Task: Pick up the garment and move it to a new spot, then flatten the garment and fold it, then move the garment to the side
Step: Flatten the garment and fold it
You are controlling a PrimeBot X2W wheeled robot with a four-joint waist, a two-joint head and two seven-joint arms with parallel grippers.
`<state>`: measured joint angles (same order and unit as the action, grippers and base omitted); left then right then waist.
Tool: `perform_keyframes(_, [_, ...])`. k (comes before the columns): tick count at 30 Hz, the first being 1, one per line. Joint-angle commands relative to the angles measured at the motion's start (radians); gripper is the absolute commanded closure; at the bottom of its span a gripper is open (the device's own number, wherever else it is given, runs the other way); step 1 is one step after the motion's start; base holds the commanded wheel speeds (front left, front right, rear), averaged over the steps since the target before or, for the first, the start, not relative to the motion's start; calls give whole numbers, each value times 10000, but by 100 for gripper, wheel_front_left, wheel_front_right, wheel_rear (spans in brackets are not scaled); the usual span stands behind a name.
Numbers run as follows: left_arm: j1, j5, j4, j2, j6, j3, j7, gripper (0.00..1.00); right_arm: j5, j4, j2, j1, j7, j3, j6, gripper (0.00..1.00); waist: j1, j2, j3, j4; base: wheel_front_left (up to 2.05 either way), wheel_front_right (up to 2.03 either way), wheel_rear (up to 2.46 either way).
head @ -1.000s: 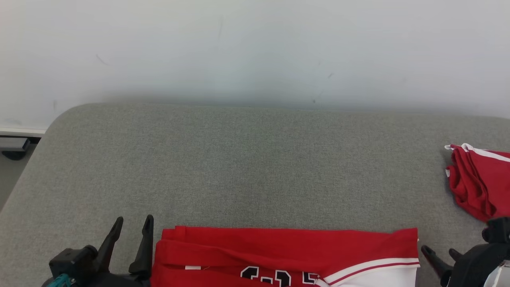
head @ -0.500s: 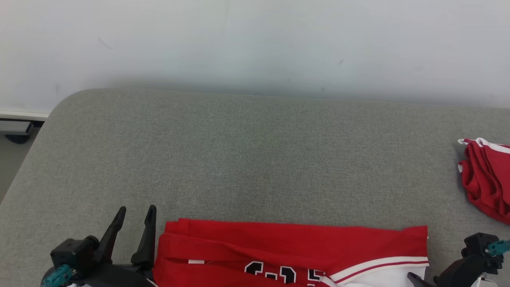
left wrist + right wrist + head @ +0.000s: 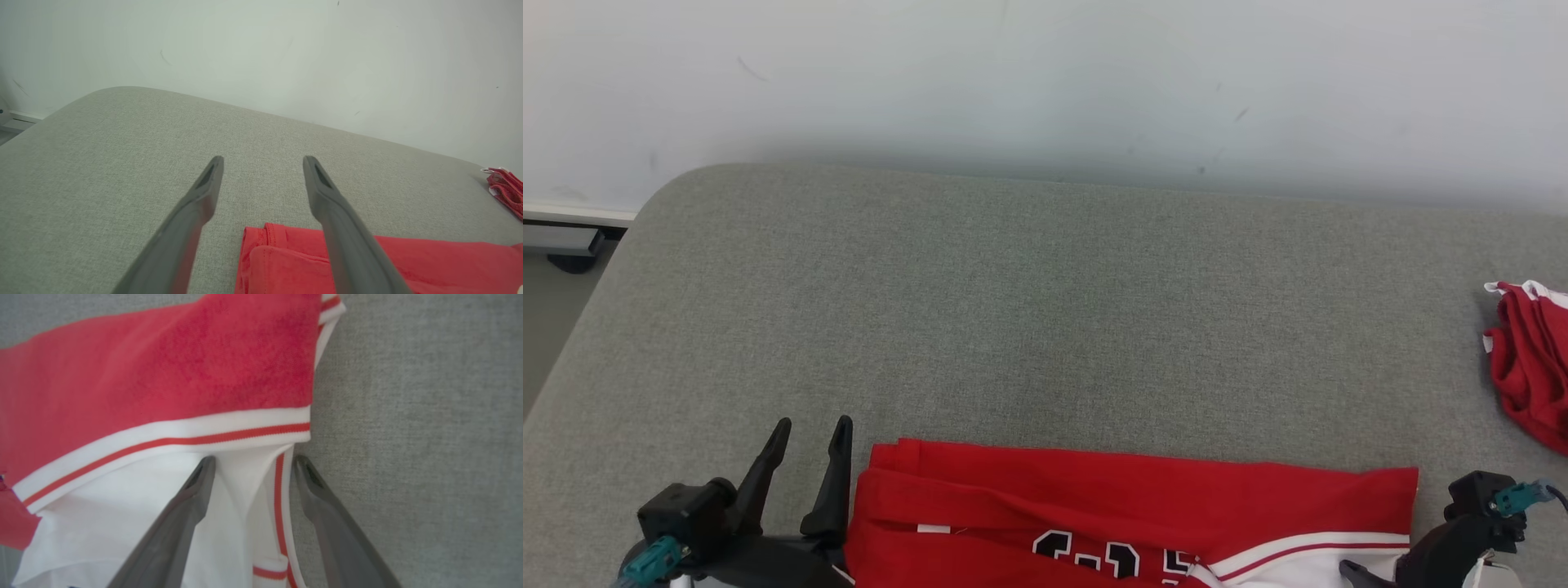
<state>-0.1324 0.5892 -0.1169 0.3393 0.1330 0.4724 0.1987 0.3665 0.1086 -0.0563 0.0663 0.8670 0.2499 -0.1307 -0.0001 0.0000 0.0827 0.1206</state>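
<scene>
Grey cloth-covered table against a pale wall

A pale wall [image 3: 1045, 73], scuffed with a few small dark marks, runs behind a grey fabric-covered table [image 3: 1045, 310] whose far-left corner is rounded. Left of the table there is a strip of grey floor [image 3: 543, 327], a white baseboard [image 3: 572, 215] and a dark fixture [image 3: 570, 263] just under it. The light is soft and even, with a faint shadow where table meets wall.

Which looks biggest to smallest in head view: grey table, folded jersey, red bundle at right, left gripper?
Largest: grey table
folded jersey
left gripper and red bundle: look alike, both cut off by the frame.
</scene>
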Motion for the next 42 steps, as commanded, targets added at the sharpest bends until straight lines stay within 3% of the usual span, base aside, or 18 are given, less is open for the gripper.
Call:
perform_keyframes(1, [-128, 64, -39, 15, 7, -3, 48, 0, 4, 209, 104, -87, 99, -223, 1, 0, 1, 0, 1, 6, 0, 0, 0])
perform_keyframes(2, [-139, 71, -54, 16, -6, 3, 59, 0, 35, 248, 107, -86, 104, -265, 0, 0, 1, 0, 1, 10, 0, 0, 0])
perform_keyframes(3, [-148, 73, -68, 18, -17, 13, 59, 0, 55, 279, 107, -90, 89, -305, 0, 7, 1, 0, -3, 16, 0, 0, 0])
perform_keyframes(4, [-156, 83, -82, 19, -29, 22, 66, 0, 69, 316, 110, -115, 57, -336, 0, 53, 1, 0, -4, 22, 0, 0, 0])
perform_keyframes(5, [-166, 91, -94, 18, -37, 27, 70, 0, 85, 340, 114, -141, 23, -372, 0, 80, 1, 0, -7, 28, 0, 0, 0])
perform_keyframes(6, [-170, 101, -105, 19, -43, 29, 65, 0, 86, 339, 115, -167, -27, -394, 0, 100, 1, 0, -7, 32, 0, 0, 0])
perform_keyframes(14, [-132, 177, -114, 67, -40, 20, 95, 0, -101, 64, 35, -392, -366, 23, 11, 100, 1, 0, 11, -15, 0, 0, 0])
perform_keyframes(22, [-208, 227, -88, 60, -39, 36, 108, 0, -656, -429, 22, -842, -246, 1601, 11, 100, 1, 0, 146, -97, 0, 0, 0])
perform_keyframes(29, [-272, 240, -138, 37, -65, 76, 138, 0, -1741, -1493, 29, -1391, 743, 3403, 11, 100, 1, 0, 266, -151, 0, 0, 0])
perform_keyframes(37, [-320, 255, -165, 42, -57, 100, 192, 0, -3029, -3536, 25, -1696, 2207, 4851, 11, 100, 1, 0, 342, -157, 0, 0, 0])
perform_keyframes(42, [-334, 244, -163, 86, -49, 112, 216, 0, -3396, -4180, -529, -2142, 2709, 5609, 11, 100, 1, 0, 353, -215, 0, 0, 0])
